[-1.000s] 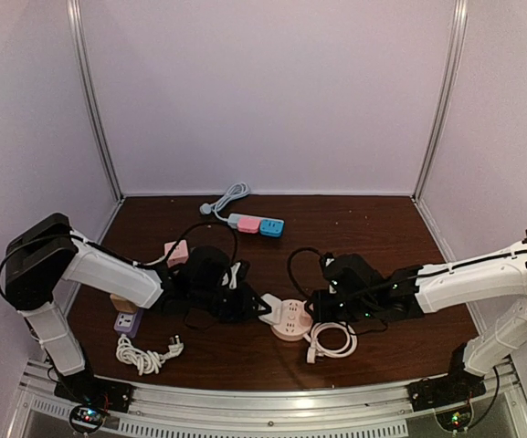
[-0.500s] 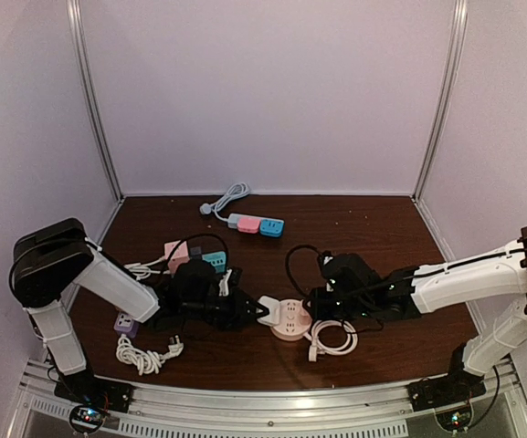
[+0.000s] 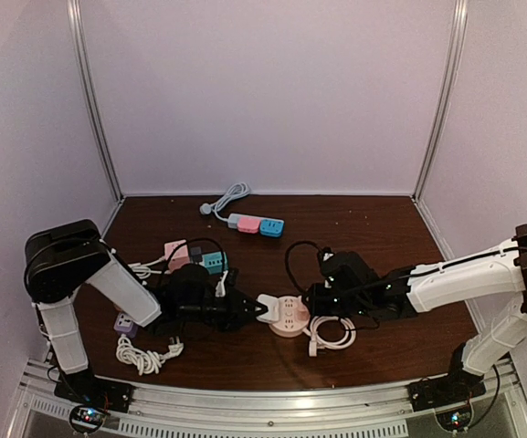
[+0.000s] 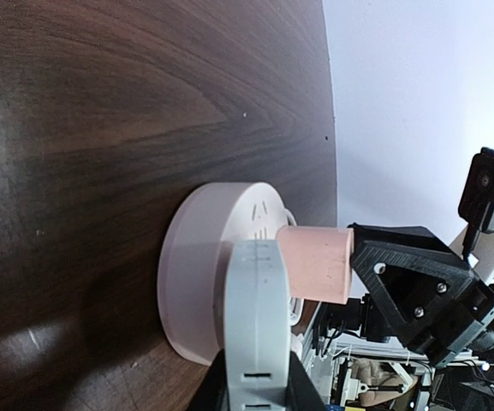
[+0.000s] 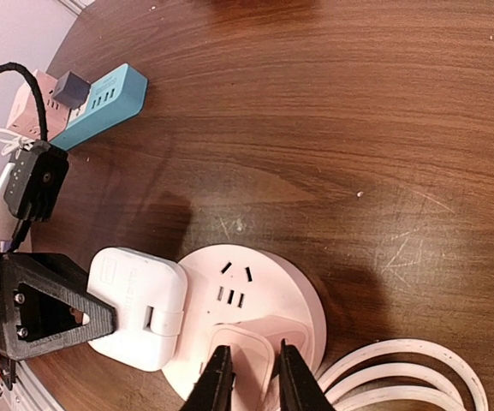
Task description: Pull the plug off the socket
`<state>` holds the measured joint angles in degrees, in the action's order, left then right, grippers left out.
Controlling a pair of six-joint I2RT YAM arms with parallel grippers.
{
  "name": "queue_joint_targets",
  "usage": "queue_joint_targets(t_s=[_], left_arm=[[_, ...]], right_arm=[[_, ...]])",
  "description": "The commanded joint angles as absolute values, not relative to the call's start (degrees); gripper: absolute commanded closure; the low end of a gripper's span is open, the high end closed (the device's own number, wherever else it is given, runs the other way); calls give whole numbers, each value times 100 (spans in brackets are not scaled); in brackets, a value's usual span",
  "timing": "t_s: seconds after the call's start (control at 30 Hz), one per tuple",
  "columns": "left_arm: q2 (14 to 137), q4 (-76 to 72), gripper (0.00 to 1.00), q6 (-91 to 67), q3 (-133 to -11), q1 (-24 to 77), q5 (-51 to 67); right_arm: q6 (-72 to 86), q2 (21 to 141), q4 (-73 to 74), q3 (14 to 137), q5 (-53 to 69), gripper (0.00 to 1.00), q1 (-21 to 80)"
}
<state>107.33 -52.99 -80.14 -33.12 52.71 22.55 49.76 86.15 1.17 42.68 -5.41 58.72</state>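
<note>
A round pink socket point(image 3: 292, 319) lies on the dark wooden table; it also shows in the right wrist view point(image 5: 255, 291) and the left wrist view point(image 4: 199, 282). A white square plug point(image 3: 268, 307) sits over its left rim point(image 5: 135, 308). My left gripper point(image 3: 252, 310) is shut on the plug, which shows edge-on between its fingers point(image 4: 257, 325). The prongs are hidden. My right gripper point(image 3: 314, 304) is shut on a raised pink block point(image 5: 245, 355) on the socket's right side, which shows in the left wrist view as well point(image 4: 313, 261).
A white coiled cable point(image 3: 332, 335) lies right of the socket. A teal strip point(image 3: 210, 262) and a pink strip point(image 3: 177, 253) lie behind my left arm. A purple adapter point(image 3: 126, 321) and a white cord bundle point(image 3: 142, 354) lie front left. A pink-and-blue strip point(image 3: 256, 224) lies at the back.
My left arm's upper links have swung right and its wrist has sunk lower, uncovering the teal strip. My left gripper keeps its hold and my right one has closed on the pink block; the socket and plug have hardly shifted.
</note>
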Motion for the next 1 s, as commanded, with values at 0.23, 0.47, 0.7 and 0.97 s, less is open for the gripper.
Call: queue_joint_targets(t_s=[0.23, 0.47, 0.7, 0.97], left_arm=[[10587, -7513, 100, -8014, -3637, 5276, 2763], [10503, -7666, 100, -7993, -3778, 5236, 2936], [10500, -7915, 100, -8365, -3859, 5204, 2973], [10499, -7885, 100, -8377, -3887, 5202, 3030]], right_arm=[[4894, 9189, 986, 4042, -142, 80, 5924], [4871, 9220, 1055, 4067, -156, 80, 5924], [4844, 9258, 1171, 4128, -242, 81, 5928], [4834, 9416, 1239, 4257, -392, 81, 6065]])
